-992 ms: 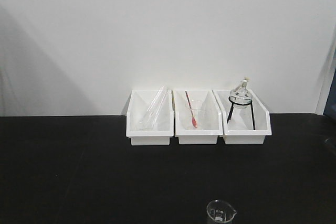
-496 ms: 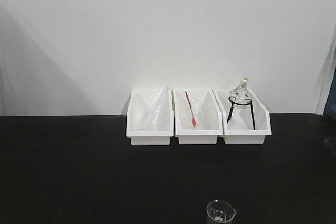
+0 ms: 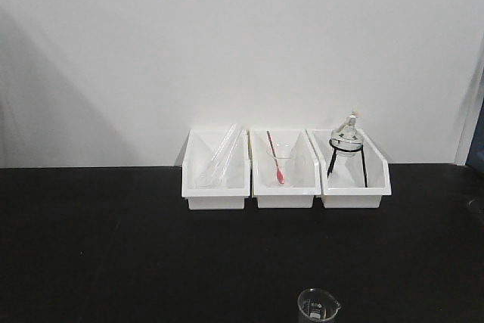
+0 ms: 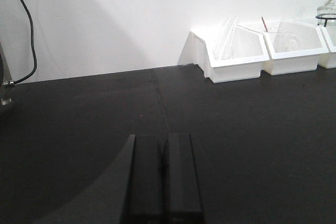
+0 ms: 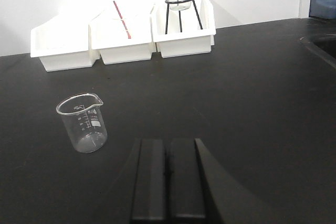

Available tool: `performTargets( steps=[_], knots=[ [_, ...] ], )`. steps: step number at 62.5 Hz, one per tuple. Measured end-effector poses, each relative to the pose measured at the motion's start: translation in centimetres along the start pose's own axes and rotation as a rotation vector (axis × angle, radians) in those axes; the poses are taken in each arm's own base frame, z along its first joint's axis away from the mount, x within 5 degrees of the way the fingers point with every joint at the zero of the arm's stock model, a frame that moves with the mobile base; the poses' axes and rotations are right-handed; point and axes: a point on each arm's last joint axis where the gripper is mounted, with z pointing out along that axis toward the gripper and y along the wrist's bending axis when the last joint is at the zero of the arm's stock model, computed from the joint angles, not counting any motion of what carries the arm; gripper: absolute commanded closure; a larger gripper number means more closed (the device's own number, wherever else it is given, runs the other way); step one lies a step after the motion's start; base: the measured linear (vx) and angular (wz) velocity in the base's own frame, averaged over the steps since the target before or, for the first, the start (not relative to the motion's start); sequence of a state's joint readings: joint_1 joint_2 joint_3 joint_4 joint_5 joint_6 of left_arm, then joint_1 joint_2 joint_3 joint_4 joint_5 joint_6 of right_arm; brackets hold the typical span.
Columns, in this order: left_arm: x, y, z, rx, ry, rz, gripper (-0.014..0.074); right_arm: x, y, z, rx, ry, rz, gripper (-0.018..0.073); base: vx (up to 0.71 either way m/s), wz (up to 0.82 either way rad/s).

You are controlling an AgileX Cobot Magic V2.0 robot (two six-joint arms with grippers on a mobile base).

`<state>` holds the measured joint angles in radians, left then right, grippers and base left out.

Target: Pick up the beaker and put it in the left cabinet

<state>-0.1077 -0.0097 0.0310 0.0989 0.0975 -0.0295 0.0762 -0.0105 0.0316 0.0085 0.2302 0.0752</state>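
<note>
Right gripper (image 5: 167, 145), its two flat black fingers pressed flat together with nothing between them, hangs low over the matte black bench top (image 5: 252, 93). Just ahead of it and to its left, apart from the fingers, stands the small clear glass beaker (image 5: 82, 124), upright on the bench, faint printed graduations on its wall. In the front view the beaker (image 3: 318, 308) sits at the bottom edge, near the front of the bench and well apart from the bins.

Left gripper (image 4: 163, 142) is likewise closed on nothing, fingers together above bare black bench.

Against the plain white wall (image 3: 242, 43) at the back, three white plastic bins stand side by side, touching. The left bin (image 3: 216, 191) holds long clear glass tubes (image 3: 221, 158) leaning upward. The middle bin (image 3: 285, 193) holds a clear glass beaker (image 3: 283, 166) and a thin red rod (image 3: 275, 160). The right bin (image 3: 352, 191) holds a round clear glass flask (image 3: 347, 135) resting on a black wire stand (image 3: 361, 163).
</note>
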Motion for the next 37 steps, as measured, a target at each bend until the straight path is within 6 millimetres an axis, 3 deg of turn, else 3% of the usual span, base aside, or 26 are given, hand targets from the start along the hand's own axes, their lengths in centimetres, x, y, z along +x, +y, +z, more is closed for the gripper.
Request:
performTargets(
  steps=[8, 16, 21, 26, 28, 34, 37],
  knots=[
    [0.0, 0.0, 0.0, 0.0, 0.0, 0.0, 0.0604, -0.4, 0.0, 0.0, -0.004, -0.048, 0.0, 0.056, 0.0, 0.0],
    [0.0, 0.0, 0.0, 0.0, 0.0, 0.0, 0.0604, -2.7, 0.2, -0.4, -0.019, -0.249, 0.0, 0.056, 0.0, 0.0],
    [0.0, 0.0, 0.0, 0.0, 0.0, 0.0, 0.0604, -6.1, 0.5, -1.6, -0.029, -0.395, -0.01, 0.056, 0.0, 0.0],
    [0.0, 0.0, 0.0, 0.0, 0.0, 0.0, 0.0604, -10.7, 0.9, -2.9, -0.026, -0.497, -0.051, 0.056, 0.0, 0.0],
    [0.0, 0.0, 0.0, 0.0, 0.0, 0.0, 0.0604, -13.4, 1.1, -3.4, -0.019, -0.538, -0.084, 0.056, 0.0, 0.0],
    [0.0, 0.0, 0.0, 0.0, 0.0, 0.0, 0.0604, -18.9, 1.6, -2.8, -0.004, -0.554, -0.142, 0.056, 0.0, 0.0],
    [0.0, 0.0, 0.0, 0.0, 0.0, 0.0, 0.0604, -20.6, 1.7, -1.7, -0.001, -0.529, -0.151, 0.056, 0.0, 0.0]
  ],
)
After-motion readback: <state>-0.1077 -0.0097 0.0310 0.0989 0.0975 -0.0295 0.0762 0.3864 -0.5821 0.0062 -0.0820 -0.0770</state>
